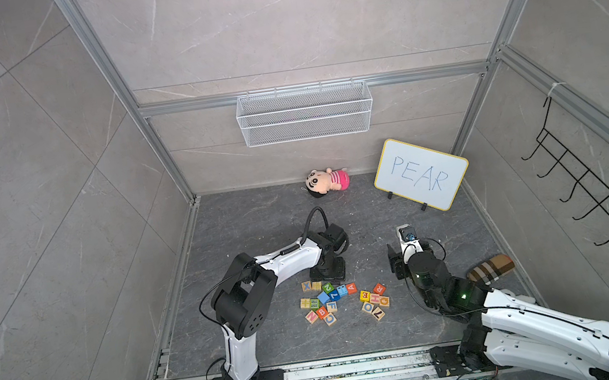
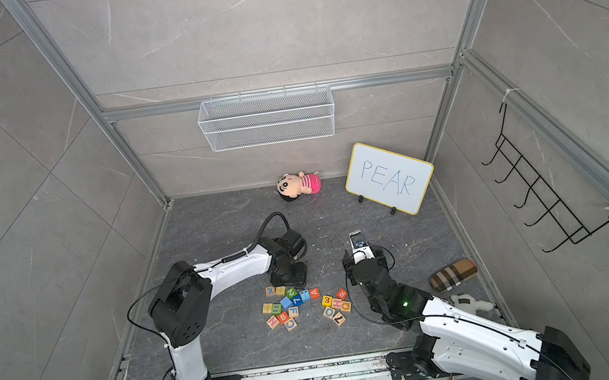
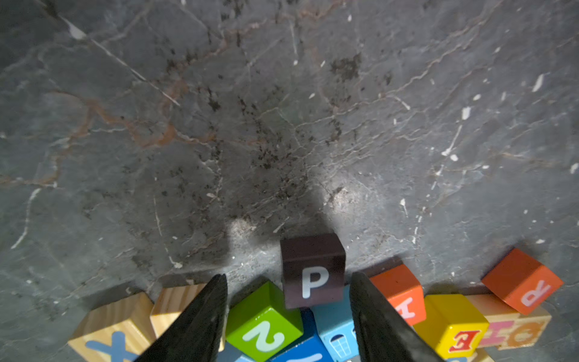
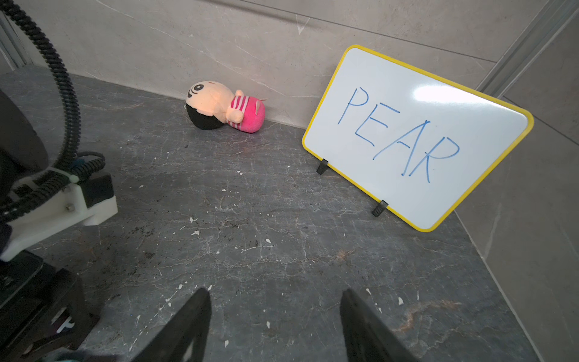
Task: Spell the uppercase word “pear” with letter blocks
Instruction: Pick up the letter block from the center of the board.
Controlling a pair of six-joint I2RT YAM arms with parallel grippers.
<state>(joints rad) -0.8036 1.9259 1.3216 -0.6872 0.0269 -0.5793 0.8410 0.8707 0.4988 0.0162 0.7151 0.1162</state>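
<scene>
Two fingers of the left gripper [image 3: 289, 275] stand apart around the black P block [image 3: 313, 271] — its white P reads upright in the left wrist view. Just beside sit the orange A block [image 3: 399, 290], yellow E block [image 3: 451, 322] and red R block [image 3: 521, 280]. The right gripper [image 4: 275, 291] gapes empty — well apart.

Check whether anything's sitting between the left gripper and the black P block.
Nothing blocks the way: the black P block sits just past the tips of the open left gripper. But the green block lies between its fingers, beside the P, and could get caught in a squeeze.
</scene>
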